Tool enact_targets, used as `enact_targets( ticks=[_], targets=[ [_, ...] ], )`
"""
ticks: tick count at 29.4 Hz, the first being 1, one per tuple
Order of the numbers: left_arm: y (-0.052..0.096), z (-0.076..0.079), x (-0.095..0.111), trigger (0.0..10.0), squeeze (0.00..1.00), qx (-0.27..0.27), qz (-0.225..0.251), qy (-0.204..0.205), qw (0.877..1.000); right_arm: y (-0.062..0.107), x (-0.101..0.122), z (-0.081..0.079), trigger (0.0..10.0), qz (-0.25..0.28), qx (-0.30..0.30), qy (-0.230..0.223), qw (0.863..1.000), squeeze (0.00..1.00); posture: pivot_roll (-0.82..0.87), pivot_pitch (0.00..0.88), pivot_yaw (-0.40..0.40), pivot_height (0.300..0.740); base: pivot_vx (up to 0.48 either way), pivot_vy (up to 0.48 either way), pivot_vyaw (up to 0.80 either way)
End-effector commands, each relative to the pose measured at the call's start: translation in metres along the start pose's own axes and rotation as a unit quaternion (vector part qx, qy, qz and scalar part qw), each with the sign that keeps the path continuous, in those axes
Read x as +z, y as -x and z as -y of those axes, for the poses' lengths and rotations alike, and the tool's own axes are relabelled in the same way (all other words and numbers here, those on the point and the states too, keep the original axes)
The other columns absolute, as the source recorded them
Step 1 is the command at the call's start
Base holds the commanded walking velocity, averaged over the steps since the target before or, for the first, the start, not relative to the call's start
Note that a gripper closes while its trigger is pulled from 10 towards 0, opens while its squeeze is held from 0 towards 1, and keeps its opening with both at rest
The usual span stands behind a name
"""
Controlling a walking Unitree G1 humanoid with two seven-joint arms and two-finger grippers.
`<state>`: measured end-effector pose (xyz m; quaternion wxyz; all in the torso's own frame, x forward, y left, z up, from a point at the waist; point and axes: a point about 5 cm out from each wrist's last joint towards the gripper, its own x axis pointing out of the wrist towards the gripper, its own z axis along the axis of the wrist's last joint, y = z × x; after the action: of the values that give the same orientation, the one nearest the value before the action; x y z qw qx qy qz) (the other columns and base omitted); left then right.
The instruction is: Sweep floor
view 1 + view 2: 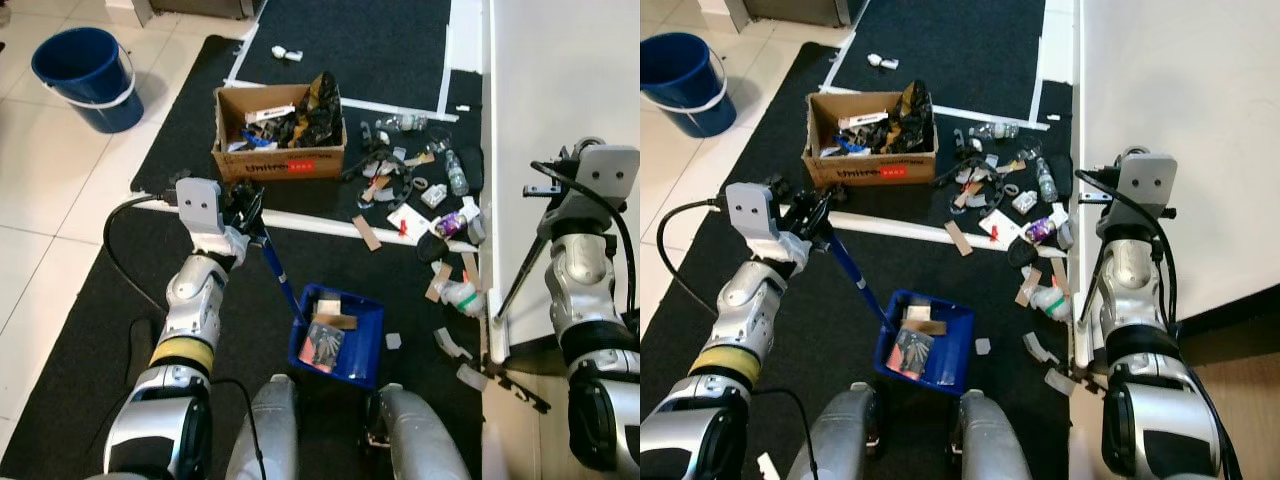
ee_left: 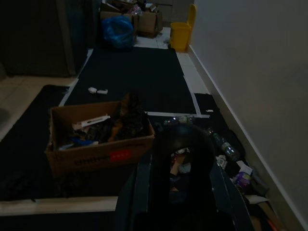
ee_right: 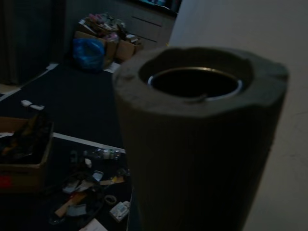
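I see a blue dustpan (image 1: pixel 337 337) on black carpet (image 1: pixel 90 330), a brown box (image 1: pixel 278 132), a blue bucket (image 1: pixel 85 75) on cream tiles (image 1: pixel 50 200).

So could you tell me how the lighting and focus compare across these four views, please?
Both eye views are bright and sharp: the cardboard box and blue dustpan read clearly. The left wrist view is dim but legible. The right wrist view is dark, its close grey handle end blurred.
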<state>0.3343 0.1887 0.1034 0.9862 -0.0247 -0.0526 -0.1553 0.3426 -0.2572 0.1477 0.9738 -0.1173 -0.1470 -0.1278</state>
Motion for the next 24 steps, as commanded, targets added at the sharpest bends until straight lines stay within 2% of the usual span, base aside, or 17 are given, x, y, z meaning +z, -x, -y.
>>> enact_targets(
  ticks=[1,9,13,16,22,24],
  targets=[
    [0.002,-0.001,0.002,10.0,0.0,-0.002,0.001,-0.016,1.0,0.011,-0.012,0.0,10.0,-0.022,0.008,0.017,1.0,0.0,0.09,0.313,-0.011,0.74,0.0,0.0,0.0],
    [0.002,-0.001,0.003,10.0,0.0,0.012,0.004,-0.017,1.0,0.019,-0.018,-0.003,10.0,-0.038,0.012,0.015,0.999,0.0,0.08,0.348,-0.009,0.74,0.0,0.0,0.0],
    [0.001,0.003,0.004,10.0,0.0,0.011,0.006,-0.016,1.0,0.026,-0.026,-0.01,10.0,-0.063,0.031,0.012,0.997,0.0,0.07,0.37,-0.009,0.74,0.0,0.0,0.0],
    [-0.002,0.006,0.005,10.0,0.0,0.009,0.008,-0.016,1.0,0.033,-0.029,-0.014,10.0,-0.069,0.031,-0.007,0.997,0.0,0.07,0.385,-0.007,0.74,0.0,0.0,0.0],
    [-0.003,0.009,0.006,10.0,0.0,0.004,0.008,-0.022,1.0,0.038,-0.03,-0.019,10.0,-0.068,0.031,-0.024,0.997,0.0,0.07,0.4,-0.002,0.74,0.0,0.0,0.0],
    [-0.001,0.01,0.004,10.0,0.0,0.003,0.007,-0.024,1.0,0.041,-0.028,-0.023,10.0,-0.061,0.029,-0.041,0.997,0.0,0.06,0.411,0.001,0.74,0.0,0.0,0.0]
  ],
)
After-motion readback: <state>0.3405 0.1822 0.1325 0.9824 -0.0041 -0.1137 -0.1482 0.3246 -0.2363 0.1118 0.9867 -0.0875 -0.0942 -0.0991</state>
